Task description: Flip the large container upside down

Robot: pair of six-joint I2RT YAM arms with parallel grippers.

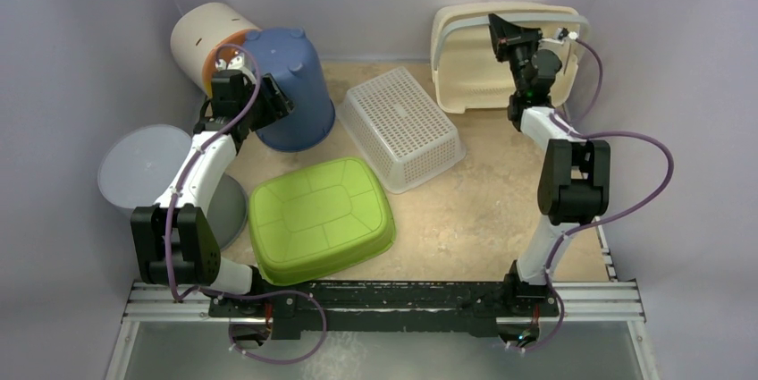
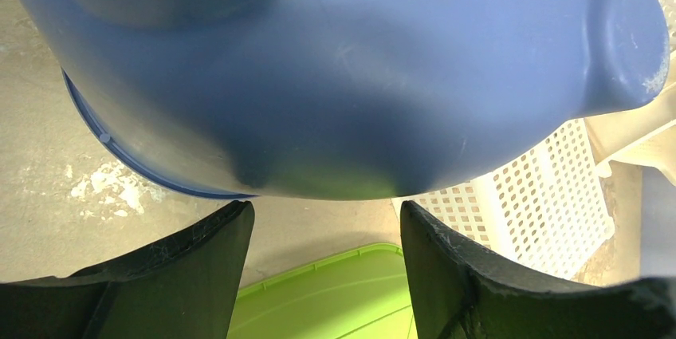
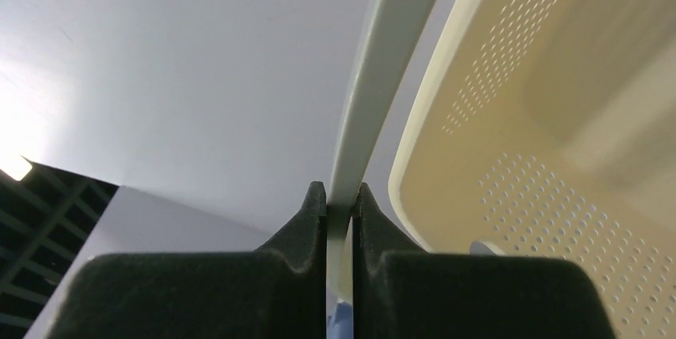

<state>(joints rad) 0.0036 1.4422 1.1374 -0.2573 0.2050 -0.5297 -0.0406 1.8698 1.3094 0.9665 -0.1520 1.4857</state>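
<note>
The large cream container (image 1: 465, 71) stands on edge against the back wall, behind and to the right of the green tub (image 1: 320, 219), which lies bottom-up. The blue bucket (image 1: 299, 85) sits behind and left of the tub. The white mesh basket (image 1: 402, 125) lies just behind the tub, also bottom-up. The right gripper (image 3: 340, 195) is clamped on the container's pale handle (image 3: 375, 76). The left gripper (image 2: 327, 215) is open by the bucket's wall, its 2 fingers grasping nothing.
</note>
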